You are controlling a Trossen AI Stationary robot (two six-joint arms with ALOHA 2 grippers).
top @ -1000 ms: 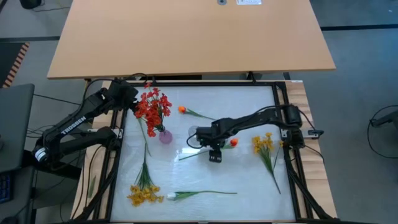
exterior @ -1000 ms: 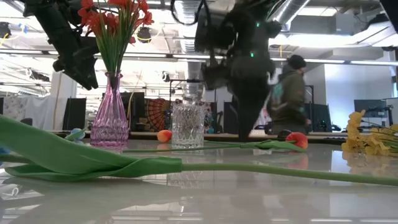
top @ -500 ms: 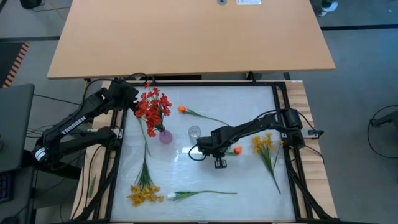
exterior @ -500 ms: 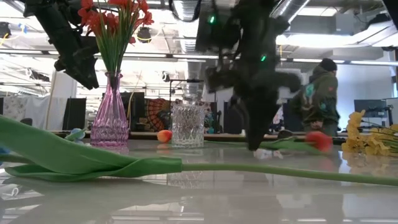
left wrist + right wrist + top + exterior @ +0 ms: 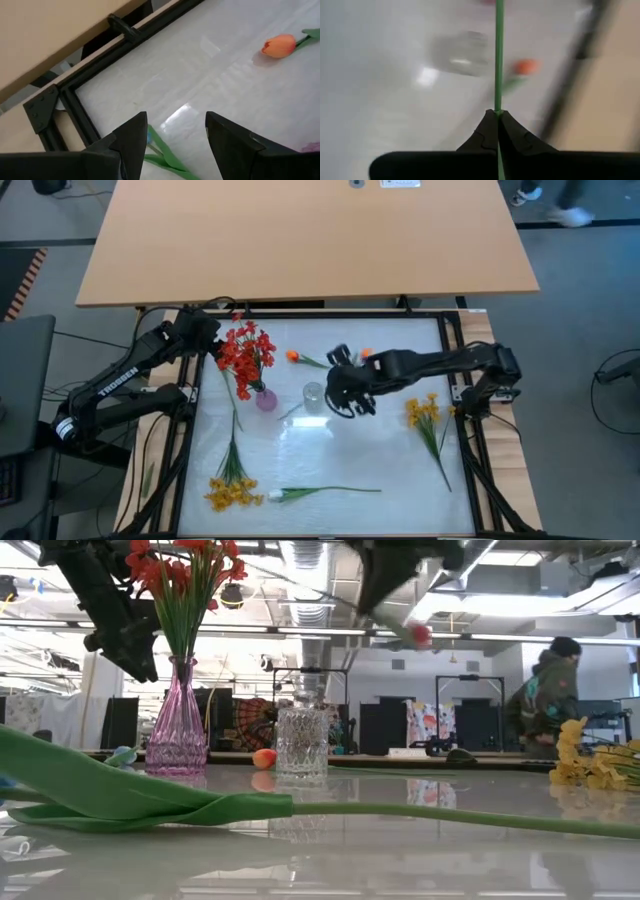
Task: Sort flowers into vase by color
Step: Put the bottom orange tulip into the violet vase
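Left gripper (image 5: 212, 337) at the far left corner of the table (image 5: 400, 470), beside the red sprays (image 5: 245, 350) in the pink vase (image 5: 266, 399), fingers (image 5: 131, 135) apart with nothing between. Yellow bunch (image 5: 230, 492) and white tulip (image 5: 277, 495) lying near the front edge. Orange tulip (image 5: 294, 356) flat behind the glass vase (image 5: 313, 393). Right gripper (image 5: 343, 385) raised just right of the glass vase, fingers (image 5: 485, 131) pinched together on a green stem (image 5: 498, 55) running straight out between them; its red bud (image 5: 421, 634) high in the air. Second yellow bunch (image 5: 423, 411) lying far right
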